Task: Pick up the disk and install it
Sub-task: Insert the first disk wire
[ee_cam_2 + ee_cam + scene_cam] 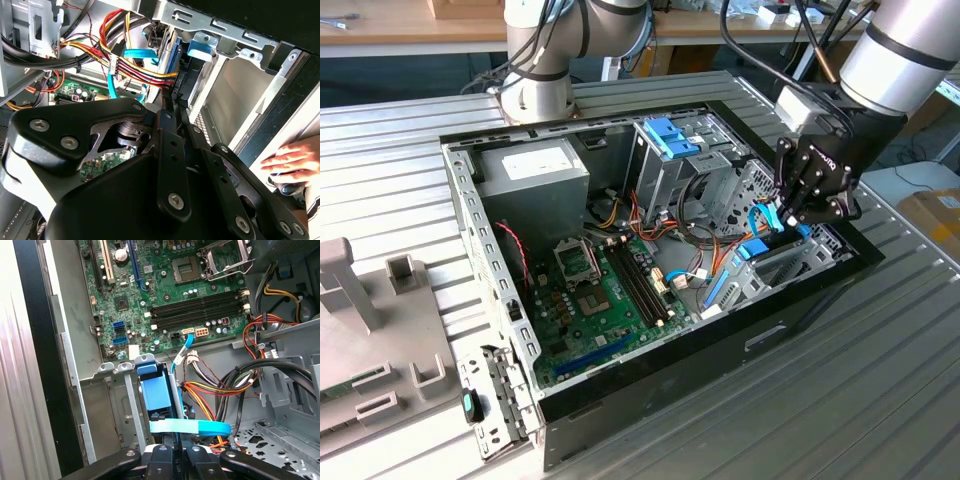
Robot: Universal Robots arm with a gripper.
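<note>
– Ribbed grey metal bench [880, 380], an open computer case [650, 370] lying flat on it. Where is the disk?

– In the exterior view the disk [753, 250] sits at the right end of the case, against its near wall, standing on edge in a sheet-metal bay. In the first wrist view the disk [157, 392] shows its light-blue carrier rail between two upright metal plates.

– Which way does it run?

– It is on its thin edge, broad faces toward the bay plates. The blue rail lies roughly along the case's near wall. Most of the body is sunk in the bay, so I cannot give its long axis for certain.

– And the end effector?

– The end effector [790, 222] hangs directly over the disk, pointing down into the bay. In the first wrist view the end effector [177, 457] is cut off by the frame edge right at the disk's upper edge. I cannot tell whether it is clamped on the disk or only next to it.

– What lies around it?

– A flat light-blue cable [190, 427] crosses just beside the rail, with a bundle of coloured wires [145, 70] near it. Left of the bay is the green motherboard [595, 300]. Beyond it, on the far side, are the grey power supply [535, 170] and a tall drive cage [670, 140]. In the second wrist view a person's hand [290, 157] rests outside the case.
</note>
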